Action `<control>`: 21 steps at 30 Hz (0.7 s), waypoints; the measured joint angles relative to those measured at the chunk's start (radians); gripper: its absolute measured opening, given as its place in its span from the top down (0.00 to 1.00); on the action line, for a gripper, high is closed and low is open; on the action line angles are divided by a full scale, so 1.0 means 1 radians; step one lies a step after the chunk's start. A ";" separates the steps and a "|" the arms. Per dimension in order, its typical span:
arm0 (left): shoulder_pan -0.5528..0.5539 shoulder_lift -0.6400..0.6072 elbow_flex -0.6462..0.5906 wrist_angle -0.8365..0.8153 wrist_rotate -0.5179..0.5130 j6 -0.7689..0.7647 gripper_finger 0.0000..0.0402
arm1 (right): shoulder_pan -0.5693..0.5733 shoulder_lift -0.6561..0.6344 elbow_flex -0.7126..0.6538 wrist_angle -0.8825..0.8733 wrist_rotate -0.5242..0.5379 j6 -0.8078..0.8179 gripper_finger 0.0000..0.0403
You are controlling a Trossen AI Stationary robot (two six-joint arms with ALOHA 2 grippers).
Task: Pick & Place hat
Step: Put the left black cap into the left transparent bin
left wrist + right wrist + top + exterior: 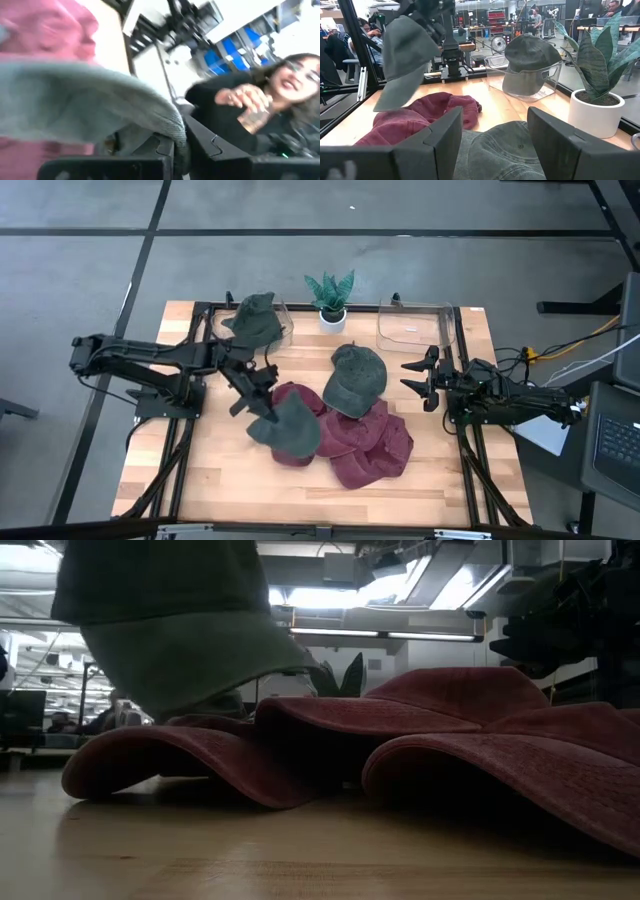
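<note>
My left gripper (263, 408) is shut on a grey-green cap (293, 432), which is lifted above the pile of caps in the table's middle. The cap also shows in the right wrist view (404, 56) and the low view (175, 630). A second green cap (357, 377) lies on top of several dark red caps (372, 448). A third green cap (257, 319) sits in a clear bin (285, 332) at the far left. My right gripper (418, 377) is open and empty, level, to the right of the pile. My left gripper pinches a stitched edge of the green cap's crown (176, 136) between its two fingers. The fingers come from the table's left, slanting down. The cap hangs below them with its brim (395, 95) lowest, clear of the red caps.
A potted plant (331, 295) stands at the far middle. A second clear bin (412, 326) stands at the far right, with nothing in it. Bare wood shows along the near edge (300, 490). A person (260, 107) is beyond the table.
</note>
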 joint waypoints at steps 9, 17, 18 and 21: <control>0.166 -0.025 0.075 -0.118 -0.009 0.048 0.95 | 0.000 0.000 0.000 0.000 0.000 0.000 0.45; 0.284 -0.018 0.342 -0.570 -0.116 0.276 0.95 | 0.000 0.000 0.000 0.000 0.000 0.000 0.45; 0.297 -0.019 0.373 -0.621 -0.138 0.299 0.95 | 0.000 0.000 0.000 0.000 0.000 0.000 0.45; 0.332 -0.018 0.455 -0.766 -0.217 0.365 0.95 | 0.000 0.000 0.000 0.000 0.000 0.000 0.45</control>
